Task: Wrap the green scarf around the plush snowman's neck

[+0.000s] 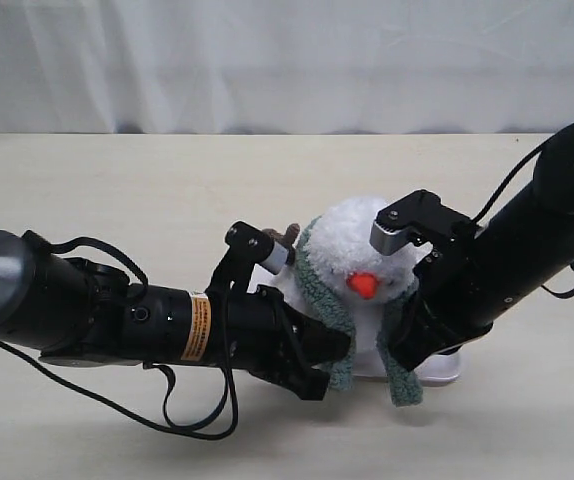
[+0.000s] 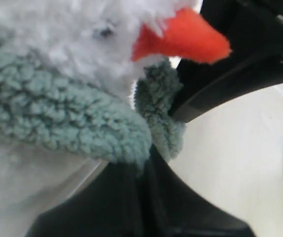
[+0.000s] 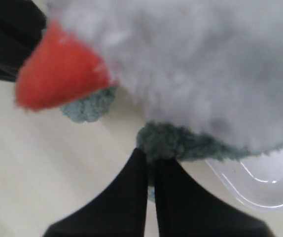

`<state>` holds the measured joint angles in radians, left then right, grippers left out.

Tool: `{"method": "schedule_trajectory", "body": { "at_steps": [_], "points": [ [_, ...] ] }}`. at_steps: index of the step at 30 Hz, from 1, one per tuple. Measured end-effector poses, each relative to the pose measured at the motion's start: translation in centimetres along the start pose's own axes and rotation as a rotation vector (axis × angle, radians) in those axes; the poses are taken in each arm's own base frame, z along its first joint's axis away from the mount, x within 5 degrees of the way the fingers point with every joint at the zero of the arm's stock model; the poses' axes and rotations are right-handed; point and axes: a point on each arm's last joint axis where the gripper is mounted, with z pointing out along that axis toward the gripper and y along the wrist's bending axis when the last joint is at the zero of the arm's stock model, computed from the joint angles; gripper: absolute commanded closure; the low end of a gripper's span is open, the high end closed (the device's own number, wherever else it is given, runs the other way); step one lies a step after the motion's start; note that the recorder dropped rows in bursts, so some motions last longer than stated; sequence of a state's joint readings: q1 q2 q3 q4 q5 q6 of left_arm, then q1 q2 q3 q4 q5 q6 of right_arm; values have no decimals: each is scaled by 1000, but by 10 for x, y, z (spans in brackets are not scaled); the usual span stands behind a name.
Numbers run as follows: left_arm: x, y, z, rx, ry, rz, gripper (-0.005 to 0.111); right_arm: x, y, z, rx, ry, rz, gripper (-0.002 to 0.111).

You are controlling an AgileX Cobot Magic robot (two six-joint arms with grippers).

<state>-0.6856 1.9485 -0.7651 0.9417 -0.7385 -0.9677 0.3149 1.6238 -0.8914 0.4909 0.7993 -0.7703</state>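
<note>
Exterior view: the snowman [image 1: 359,238] stood on a pale clear tray [image 1: 445,372] on the light desk [image 1: 167,190], a white curtain [image 1: 267,60] behind it. The green scarf [image 1: 319,285] lay around the back of the head and came down both sides of the face. It framed the orange nose [image 1: 364,285] and the neck [image 1: 367,310], and its two ends hung loose at the front, apart from each other. A brown twig arm [image 1: 287,236] stuck out beside the left arm's wrist camera.

The left tool [image 1: 329,348] reached in from the left at the scarf's left end, low against the body. The right tool [image 1: 407,352] came from the right, at the strand that dropped to the tray's front edge.

In the left wrist view, the left tool [image 2: 142,165] was closed narrow, with the thick end of the scarf [image 2: 62,116] pinched at its tips. The nose [image 2: 186,42] jutted above it, and the right arm [image 2: 245,64] sat dark just beyond.

In the right wrist view, the right tool [image 3: 151,165] had its fingers [image 3: 124,197] pressed almost together. A tuft of scarf [image 3: 173,142] was nipped at the tips, under the white fluff of the snowman [image 3: 205,64]. The nose [image 3: 57,74] was close by and the tray [image 3: 267,185] lay beside the tool.
</note>
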Motion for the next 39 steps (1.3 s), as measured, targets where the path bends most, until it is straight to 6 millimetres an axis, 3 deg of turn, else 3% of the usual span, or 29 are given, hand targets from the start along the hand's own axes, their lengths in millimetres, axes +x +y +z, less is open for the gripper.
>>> {"method": "schedule_trajectory", "body": {
  "at_steps": [6,17,21,25,27,28,33,39],
  "points": [
    [-5,-7,0,77,-51,-22,107,-4,4,0,-48,-47,-2,104],
    [1,-2,0,24,11,-2,107,-13,9,2,-119,-137,5,104],
    [2,-1,0,13,24,3,107,-13,7,9,-131,-123,22,91],
    [4,1,0,-13,46,9,106,-12,6,13,-138,-112,29,71],
    [6,4,0,-48,68,9,98,-13,6,13,-140,-114,32,60],
    [7,6,0,-60,78,11,87,-13,6,13,-140,-114,34,56],
    [10,7,-1,-74,117,44,54,-6,6,13,-134,-44,50,48],
    [12,6,-1,-66,133,67,50,4,12,-11,-75,23,28,47]
  ]
}}
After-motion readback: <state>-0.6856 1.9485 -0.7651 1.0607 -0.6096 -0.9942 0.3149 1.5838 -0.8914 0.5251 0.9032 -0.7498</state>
